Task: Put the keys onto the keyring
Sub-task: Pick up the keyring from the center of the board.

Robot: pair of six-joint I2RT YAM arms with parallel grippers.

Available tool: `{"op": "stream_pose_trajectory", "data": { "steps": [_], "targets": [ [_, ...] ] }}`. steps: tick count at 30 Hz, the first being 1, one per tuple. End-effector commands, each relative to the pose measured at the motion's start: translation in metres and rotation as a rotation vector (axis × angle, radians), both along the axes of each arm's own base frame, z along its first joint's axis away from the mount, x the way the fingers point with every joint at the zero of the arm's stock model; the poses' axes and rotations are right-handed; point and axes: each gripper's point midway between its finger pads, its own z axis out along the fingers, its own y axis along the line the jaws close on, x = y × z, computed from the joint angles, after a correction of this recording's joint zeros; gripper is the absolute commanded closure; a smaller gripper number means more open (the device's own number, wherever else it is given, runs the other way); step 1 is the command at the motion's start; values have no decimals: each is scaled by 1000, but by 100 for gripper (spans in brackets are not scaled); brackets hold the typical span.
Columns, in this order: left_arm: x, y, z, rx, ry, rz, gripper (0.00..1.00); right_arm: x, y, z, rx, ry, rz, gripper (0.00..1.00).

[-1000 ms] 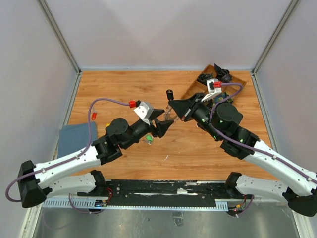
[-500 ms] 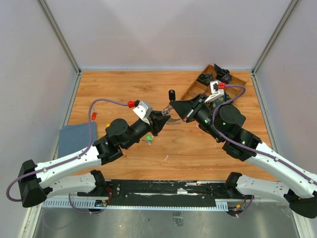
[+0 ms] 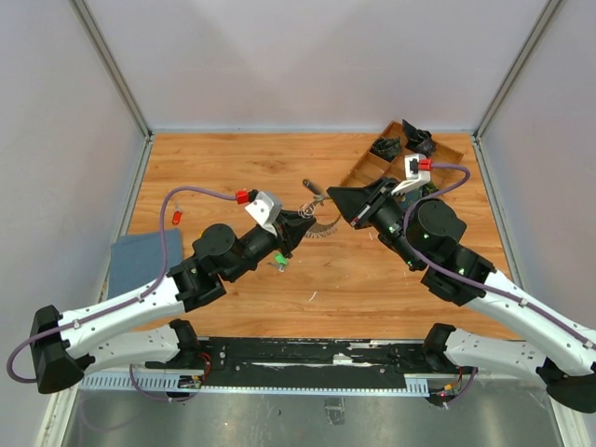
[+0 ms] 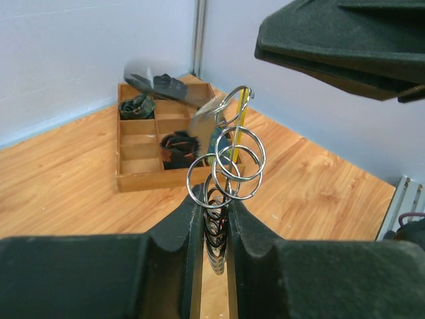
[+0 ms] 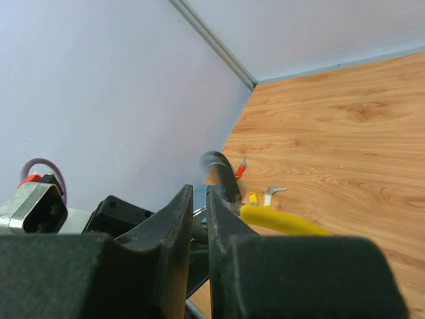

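My left gripper is shut on the keyring, holding it above the table. In the left wrist view my left gripper pinches a stack of small silver rings, and the keyring's loops and yellow sleeve rise above it. A black-headed key hangs from the ring, motion-blurred. My right gripper is just right of the ring, with only a thin slit between its jaws and nothing held. Red, yellow and white keys lie on the table.
A wooden compartment tray with dark bundles stands at the back right. A blue cloth lies at the left edge. A green-headed piece lies under my left arm. Grey walls close in three sides.
My right gripper let go of the black-headed key and drew back to the right. The key now swings from the ring. My left gripper shifted slightly left with the ring.
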Motion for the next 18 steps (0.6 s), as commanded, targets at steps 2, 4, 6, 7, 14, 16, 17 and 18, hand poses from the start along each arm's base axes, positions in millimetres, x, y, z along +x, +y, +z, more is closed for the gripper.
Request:
{"op": "stream_pose_trajectory", "data": {
  "steps": [2,4,6,7,14,16,17,18],
  "targets": [
    [-15,-6,9,29,-4,-83,99,20,-33,-8,-144,-67,-175,79],
    [-21,-9,2,74,29,-120,100,31,-49,-18,-266,-67,-260,65],
    [-24,-9,-7,117,81,-129,100,33,-61,-28,-380,-74,-286,58],
    [-25,-7,-10,133,107,-129,99,32,-66,-30,-424,-91,-293,56],
    [-23,7,-28,208,277,-45,99,-2,-64,-38,-711,-437,-49,55],
    [-25,8,-33,226,312,-47,100,-16,-58,-47,-816,-595,58,55],
    [-26,7,-32,223,321,-50,99,-22,-53,-52,-849,-671,108,56],
    [-26,8,-31,218,328,-50,99,-29,-48,-54,-873,-757,154,57]
  ]
}}
